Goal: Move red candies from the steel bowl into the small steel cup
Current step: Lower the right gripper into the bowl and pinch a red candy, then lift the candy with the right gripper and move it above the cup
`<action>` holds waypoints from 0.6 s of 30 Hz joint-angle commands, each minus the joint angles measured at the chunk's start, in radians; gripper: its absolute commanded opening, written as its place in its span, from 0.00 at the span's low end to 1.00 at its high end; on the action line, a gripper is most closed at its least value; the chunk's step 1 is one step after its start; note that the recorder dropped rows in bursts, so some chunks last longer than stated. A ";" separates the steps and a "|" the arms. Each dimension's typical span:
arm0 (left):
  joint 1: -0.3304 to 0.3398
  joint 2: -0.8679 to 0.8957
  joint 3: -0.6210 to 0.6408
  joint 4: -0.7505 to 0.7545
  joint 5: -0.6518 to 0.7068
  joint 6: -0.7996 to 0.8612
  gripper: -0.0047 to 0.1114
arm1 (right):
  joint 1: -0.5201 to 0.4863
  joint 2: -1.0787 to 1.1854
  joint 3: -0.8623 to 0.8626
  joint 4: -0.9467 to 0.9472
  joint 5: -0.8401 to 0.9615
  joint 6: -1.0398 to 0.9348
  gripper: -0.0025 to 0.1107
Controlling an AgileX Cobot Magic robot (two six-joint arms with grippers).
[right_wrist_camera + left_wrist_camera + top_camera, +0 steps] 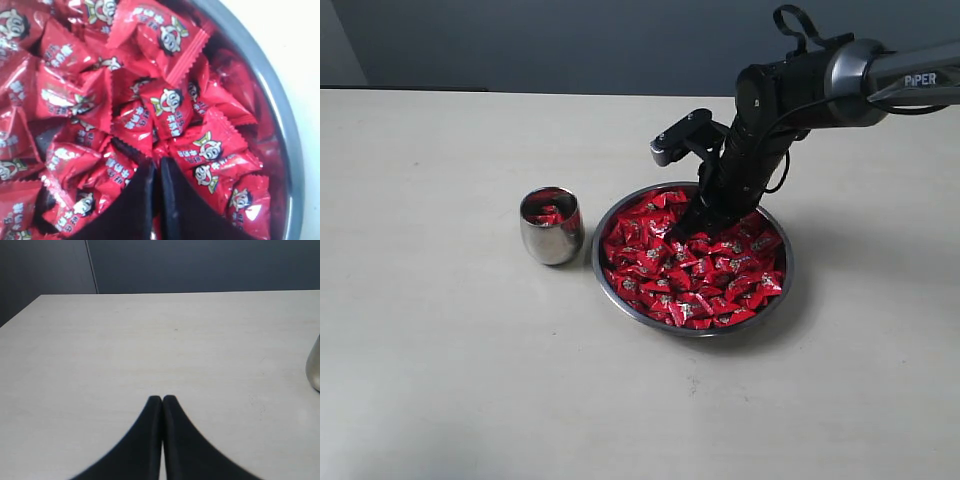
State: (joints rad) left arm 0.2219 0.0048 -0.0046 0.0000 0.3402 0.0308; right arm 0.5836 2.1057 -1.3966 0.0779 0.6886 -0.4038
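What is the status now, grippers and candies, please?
Left gripper shut, over table. Right gripper shut, tips in red candies in steel bowl; catch unconfirmed. Small steel cup beside bowl, some candies inside. Path clear.

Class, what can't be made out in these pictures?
Whether the shut right gripper pinches a red-wrapped candy: tips buried in the pile, right wrist view.
Fill of the small polished steel cup: own wall hides it, exterior view; edge cuts it, left wrist view.
Floor of the wide steel bowl: candies cover it, exterior view.
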 commanded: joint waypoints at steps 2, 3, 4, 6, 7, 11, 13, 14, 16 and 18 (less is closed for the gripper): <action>-0.005 -0.005 0.005 -0.006 -0.010 -0.001 0.04 | 0.000 -0.022 -0.005 -0.009 0.007 0.012 0.01; -0.005 -0.005 0.005 -0.006 -0.010 -0.001 0.04 | 0.000 -0.031 -0.005 -0.009 0.012 0.015 0.01; -0.005 -0.005 0.005 -0.006 -0.010 -0.001 0.04 | 0.000 -0.045 -0.005 -0.009 0.013 0.017 0.01; -0.005 -0.005 0.005 -0.006 -0.010 -0.001 0.04 | 0.000 -0.071 -0.005 -0.009 0.023 0.027 0.01; -0.005 -0.005 0.005 -0.006 -0.010 -0.001 0.04 | 0.000 -0.085 -0.005 -0.009 0.028 0.037 0.01; -0.005 -0.005 0.005 -0.006 -0.010 -0.001 0.04 | 0.000 -0.139 -0.005 -0.009 0.047 0.046 0.01; -0.005 -0.005 0.005 -0.006 -0.010 -0.001 0.04 | 0.000 -0.167 -0.005 -0.009 0.049 0.064 0.01; -0.005 -0.005 0.005 -0.006 -0.010 -0.001 0.04 | 0.000 -0.180 -0.005 -0.009 0.049 0.071 0.01; -0.005 -0.005 0.005 -0.006 -0.010 -0.001 0.04 | 0.000 -0.206 -0.005 -0.009 0.049 0.098 0.01; -0.005 -0.005 0.005 -0.006 -0.010 -0.001 0.04 | 0.000 -0.226 -0.007 -0.009 0.049 0.127 0.01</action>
State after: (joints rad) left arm 0.2219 0.0048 -0.0046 0.0000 0.3402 0.0308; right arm 0.5836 1.9170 -1.3966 0.0757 0.7348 -0.3150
